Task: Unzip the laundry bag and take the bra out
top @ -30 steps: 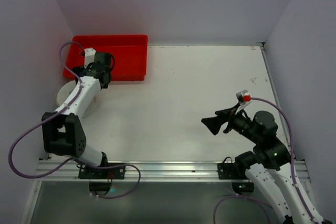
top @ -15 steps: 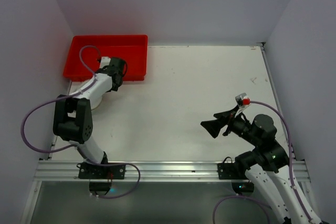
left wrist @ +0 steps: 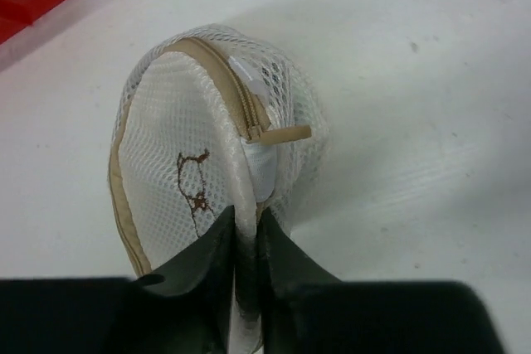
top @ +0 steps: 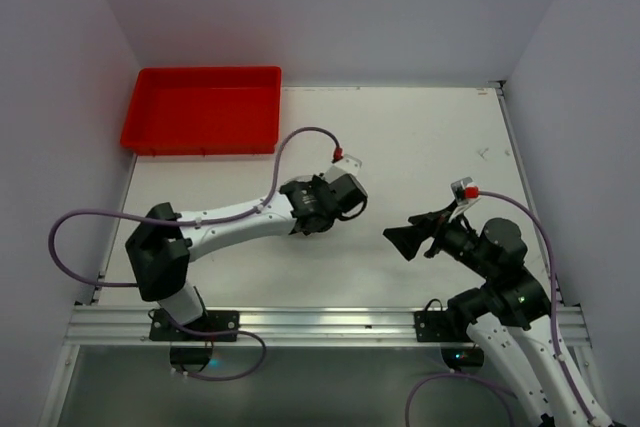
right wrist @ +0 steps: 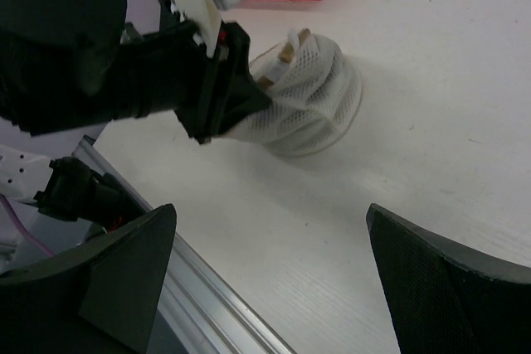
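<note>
The laundry bag is a round white mesh pouch with a tan zipper and a small dark bra drawing on its face. My left gripper is shut on the bag's rim, holding it on edge over the middle of the table. The tan zipper pull sticks out to the right, and the zipper looks closed. In the right wrist view the bag hangs from the left gripper, its lower side at the tabletop. My right gripper is open and empty, a short way to the right of the bag. The bra itself is hidden.
A red tray stands at the back left corner of the table, apart from both arms. The left arm stretches low across the table toward the middle. The aluminium rail runs along the near edge.
My left gripper shut on the bag near the red tray, then the arm swung right and carried it to the table's middle. The right arm stayed almost still, open.
</note>
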You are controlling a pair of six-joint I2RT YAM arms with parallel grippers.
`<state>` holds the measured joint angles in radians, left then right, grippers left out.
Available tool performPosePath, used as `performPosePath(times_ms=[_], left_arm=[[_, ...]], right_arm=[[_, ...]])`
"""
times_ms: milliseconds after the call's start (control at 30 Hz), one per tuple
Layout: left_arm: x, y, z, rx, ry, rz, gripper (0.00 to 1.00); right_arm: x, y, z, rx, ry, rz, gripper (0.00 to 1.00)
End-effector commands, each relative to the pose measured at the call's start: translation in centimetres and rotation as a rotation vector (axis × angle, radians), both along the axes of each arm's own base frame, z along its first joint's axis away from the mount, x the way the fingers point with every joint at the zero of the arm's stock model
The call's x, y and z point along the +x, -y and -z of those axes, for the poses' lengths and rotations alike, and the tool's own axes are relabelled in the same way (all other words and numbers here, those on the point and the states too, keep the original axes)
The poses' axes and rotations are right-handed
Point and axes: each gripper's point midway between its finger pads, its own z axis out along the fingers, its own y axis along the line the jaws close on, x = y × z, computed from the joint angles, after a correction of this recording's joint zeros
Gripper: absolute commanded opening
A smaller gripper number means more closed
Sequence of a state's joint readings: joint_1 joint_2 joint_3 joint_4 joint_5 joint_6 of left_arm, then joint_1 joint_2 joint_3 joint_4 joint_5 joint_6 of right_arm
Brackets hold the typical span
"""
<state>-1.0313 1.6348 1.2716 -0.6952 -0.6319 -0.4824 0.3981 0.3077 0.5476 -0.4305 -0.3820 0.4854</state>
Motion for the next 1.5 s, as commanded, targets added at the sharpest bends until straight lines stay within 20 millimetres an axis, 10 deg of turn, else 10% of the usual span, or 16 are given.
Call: performPosePath(times_ms=[0, 200, 500, 800, 1467], left_arm=[[-2.6, 3.0, 0.2, 0.003, -0.030, 0.043, 0.35], [-4.9, 5.5, -3.9, -0.173, -0.072, 0.081, 0.88], [-2.4, 4.0, -11.7, -0.437, -0.018, 0.165, 0.97], [3.8, 2.3, -9.4, -0.470, -0.062, 0.307, 0.95], [6.9, 2.9, -5.2, -0.498, -0.221, 0.503, 0.94]], right_arm=[[1.1, 0.6, 0.0, 0.011, -0.013, 0.073, 0.99], [1.9, 1.4, 0.0, 0.005, -0.025, 0.139, 0.97], [3.9, -0.6, 0.3, 0.018, -0.071, 0.085, 0.75], [7.4, -4.8, 2.1, -0.048, -0.147, -0.043, 0.66], [9.3, -11.0, 4.3, -0.108, -0.208, -0.213, 0.45]])
